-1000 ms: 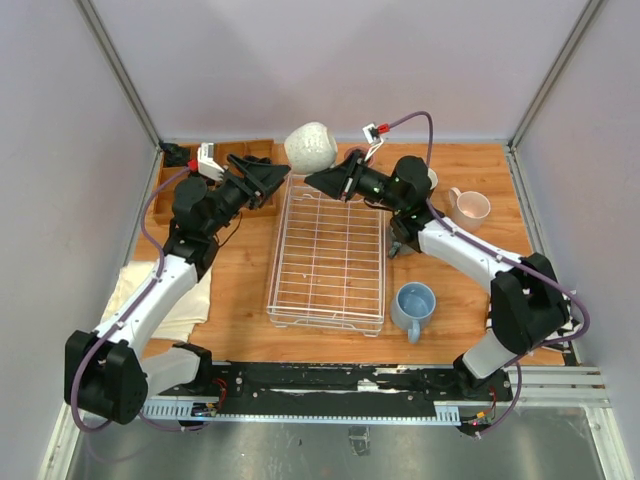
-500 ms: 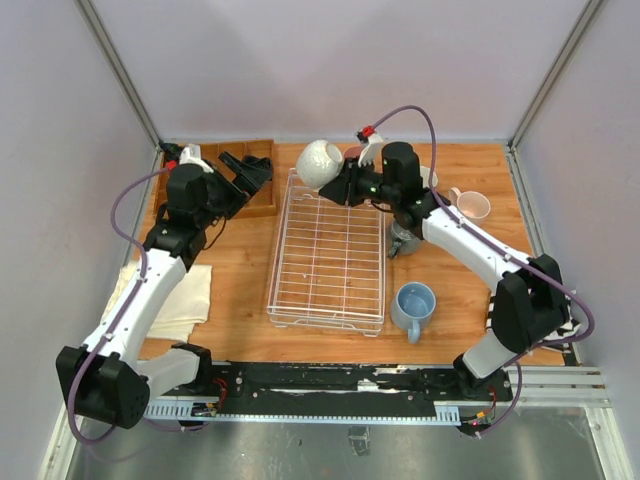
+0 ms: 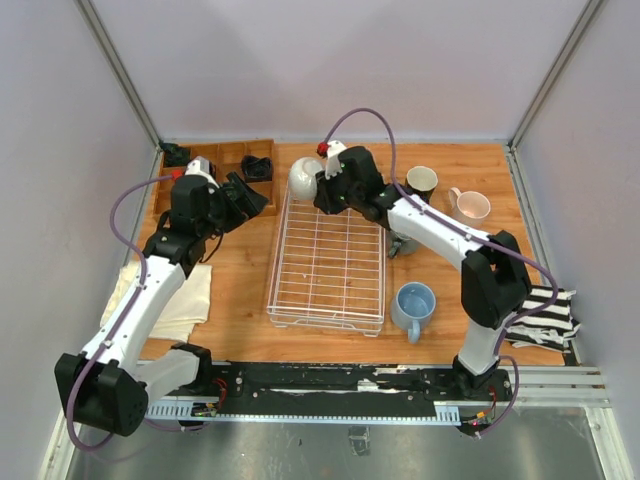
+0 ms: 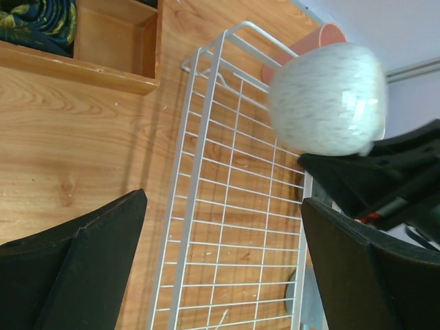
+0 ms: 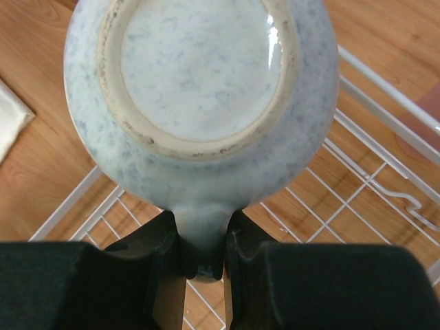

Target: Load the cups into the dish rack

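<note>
Gripping with right tool (image 5: pixel 204 254): closed on the handle of the speckled mug (image 5: pixel 199 89), base facing the wrist, axis lying near level. Mug hangs over the far-left corner of the dish rack (image 3: pixel 330 270), rack floor just below. Left tool (image 4: pixel 220 227) wide open, empty, nearby over counter (image 3: pixel 240 270)

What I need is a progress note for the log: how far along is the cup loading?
Done: nothing yet; the rack holds no cup. In hand: the right hand grips the speckled cup by its handle over the rack's far corner; the left hand is open. Left: the blue mug, black mug and pink mug stand outside it.
</note>
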